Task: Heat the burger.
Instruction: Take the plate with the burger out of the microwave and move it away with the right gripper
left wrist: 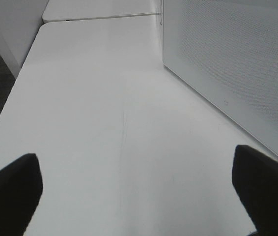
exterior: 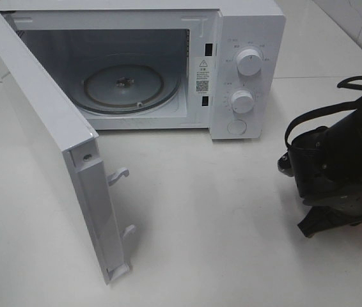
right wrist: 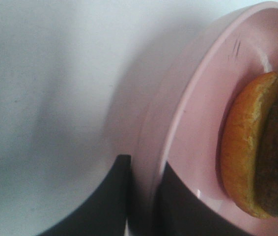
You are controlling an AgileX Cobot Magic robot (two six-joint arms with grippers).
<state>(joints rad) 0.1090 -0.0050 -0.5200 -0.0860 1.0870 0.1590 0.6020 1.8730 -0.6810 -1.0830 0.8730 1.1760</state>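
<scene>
Sitting on a pink plate [right wrist: 198, 147], the burger [right wrist: 257, 147]; right gripper [right wrist: 141, 196] pinching the plate's rim between its fingers. Standing with door [exterior: 47, 141] swung wide, a white microwave [exterior: 248, 38], holding only its glass turntable [exterior: 130, 86]. Hovering over the table [left wrist: 104, 123], left gripper [left wrist: 139, 191] spread apart, grasping nothing.
</scene>
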